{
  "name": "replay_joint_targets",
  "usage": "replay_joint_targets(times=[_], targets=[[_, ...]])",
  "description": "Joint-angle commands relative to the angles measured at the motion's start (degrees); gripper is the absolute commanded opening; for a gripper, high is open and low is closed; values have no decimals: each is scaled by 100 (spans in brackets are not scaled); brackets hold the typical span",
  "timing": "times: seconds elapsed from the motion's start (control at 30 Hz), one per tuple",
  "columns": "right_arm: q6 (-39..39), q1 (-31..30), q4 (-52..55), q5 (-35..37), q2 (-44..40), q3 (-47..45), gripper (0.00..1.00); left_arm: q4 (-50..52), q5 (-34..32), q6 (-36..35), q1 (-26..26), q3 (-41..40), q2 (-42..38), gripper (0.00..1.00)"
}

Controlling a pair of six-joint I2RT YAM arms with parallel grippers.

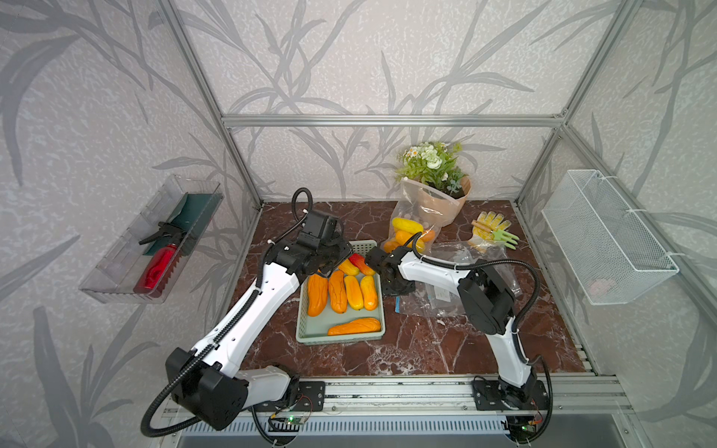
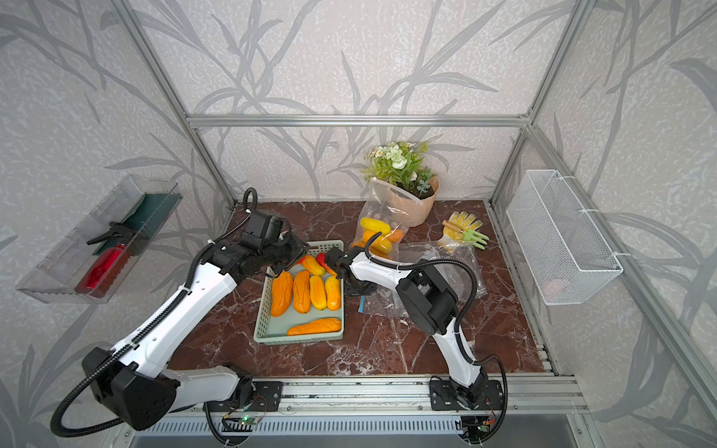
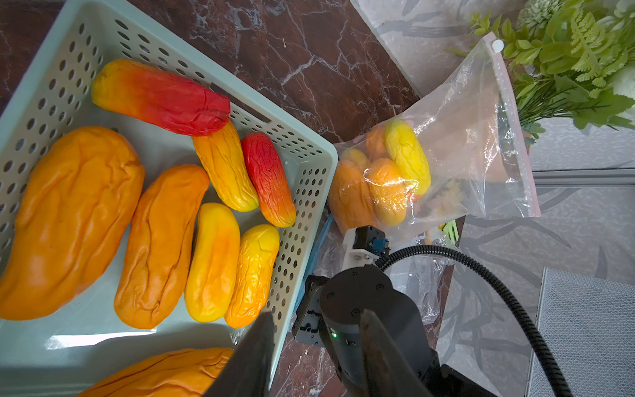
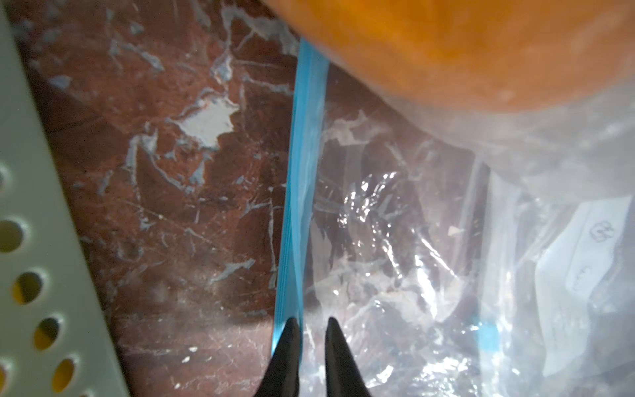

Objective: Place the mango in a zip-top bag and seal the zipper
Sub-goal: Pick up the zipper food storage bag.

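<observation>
On the marbled desk the job has barely begun, we judge. No fruit is in the zip-top bag yet, and opening, filling and sealing it are all still to come. The mint-green basket at centre holds several mangoes in orange, yellow and red, none of them lifted. Just right of it the zip-top bag lies flat, with only a white paper slip showing through the plastic. Farther back, a second clear bag with a pink strip leans on the flower pot and holds a few mangoes. The left end effector hovers over the basket's far end, fingers apart and empty. The right end effector is down at the zipper, its tips almost together at the blue strip. We cannot tell whether they pinch it.
</observation>
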State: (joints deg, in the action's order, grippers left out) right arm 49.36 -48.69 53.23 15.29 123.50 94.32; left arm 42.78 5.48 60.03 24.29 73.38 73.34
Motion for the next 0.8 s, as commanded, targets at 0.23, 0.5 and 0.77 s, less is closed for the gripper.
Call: replay_joint_targets(times=[0.23,0.5,0.77], targets=[[-46,52,208,93,7,14,14,-64,-54,40,-22,-105,-173,41],[-132,105,253,-18,187,97,20,-71,-60,51,-21,-123,-188,40],[-133,131,264,-96,356,174,22,-99,-50,61,-26,-114,-165,39]])
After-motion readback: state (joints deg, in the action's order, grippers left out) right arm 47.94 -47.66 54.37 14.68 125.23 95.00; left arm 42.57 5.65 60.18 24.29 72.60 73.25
